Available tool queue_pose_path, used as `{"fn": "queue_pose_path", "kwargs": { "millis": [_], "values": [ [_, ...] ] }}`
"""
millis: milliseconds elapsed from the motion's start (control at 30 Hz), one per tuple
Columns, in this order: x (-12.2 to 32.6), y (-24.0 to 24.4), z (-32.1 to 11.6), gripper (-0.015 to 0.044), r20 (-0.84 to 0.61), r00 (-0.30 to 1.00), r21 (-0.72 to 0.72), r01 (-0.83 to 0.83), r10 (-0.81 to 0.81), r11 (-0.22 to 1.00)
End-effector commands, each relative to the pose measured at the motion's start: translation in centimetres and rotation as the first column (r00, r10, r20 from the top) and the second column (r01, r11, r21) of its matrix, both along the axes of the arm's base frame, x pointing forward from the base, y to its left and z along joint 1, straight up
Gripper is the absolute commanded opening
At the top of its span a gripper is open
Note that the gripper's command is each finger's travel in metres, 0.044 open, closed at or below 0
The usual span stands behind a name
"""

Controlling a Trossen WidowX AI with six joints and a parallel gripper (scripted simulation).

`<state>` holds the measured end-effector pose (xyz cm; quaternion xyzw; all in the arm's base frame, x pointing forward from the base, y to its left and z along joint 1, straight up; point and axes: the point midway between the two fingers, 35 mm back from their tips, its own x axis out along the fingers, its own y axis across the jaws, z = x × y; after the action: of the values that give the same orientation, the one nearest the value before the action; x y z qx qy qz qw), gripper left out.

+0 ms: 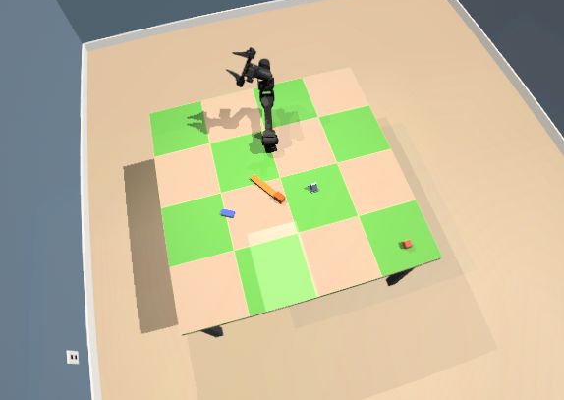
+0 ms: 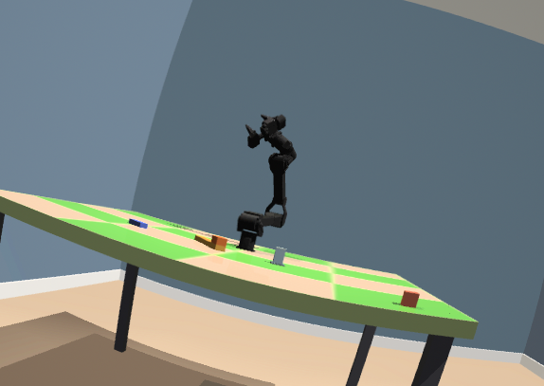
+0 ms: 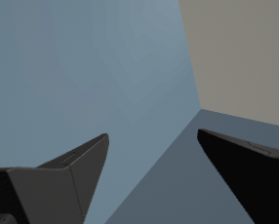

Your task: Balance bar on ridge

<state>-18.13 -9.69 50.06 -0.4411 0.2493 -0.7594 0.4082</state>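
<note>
The bar (image 1: 267,188), a flat orange slab with a darker end, lies on the checkered table (image 1: 197,174) beside a small grey ridge (image 1: 312,188), whose shape is hard to make out. High above, the gripper (image 1: 238,65) gapes wide, grasping nothing.

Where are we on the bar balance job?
Done: nothing visible. The orange bar lies flat on the table, apart from the small gray ridge.
In hand: nothing. The claw is open, raised high above the table, and in the wrist view it faces only walls.
Left: reach down, grasp the bar, set it level across the ridge, release.
</note>
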Motion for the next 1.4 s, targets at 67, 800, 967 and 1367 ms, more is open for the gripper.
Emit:
{"fn": "queue_pose_path", "kwargs": {
  "millis": [67, 800, 967, 1367],
  "values": [
    [0.6, 0.0, 0.4, 0.0321, 0.007, 1.0, -0.015, -0.018, 0.018, 1.0],
    [11.3, -1.1, 4.5, 0.0315, 0.071, 0.932, -0.171, -0.341, 0.357, 0.924],
    [13.9, -1.3, 4.9, 0.0315, 0.085, 0.893, -0.184, -0.422, 0.442, 0.887],
    [20.3, -2.2, 4.9, 0.0315, 0.137, 0.764, -0.18, -0.607, 0.631, 0.774]
  ]
}}
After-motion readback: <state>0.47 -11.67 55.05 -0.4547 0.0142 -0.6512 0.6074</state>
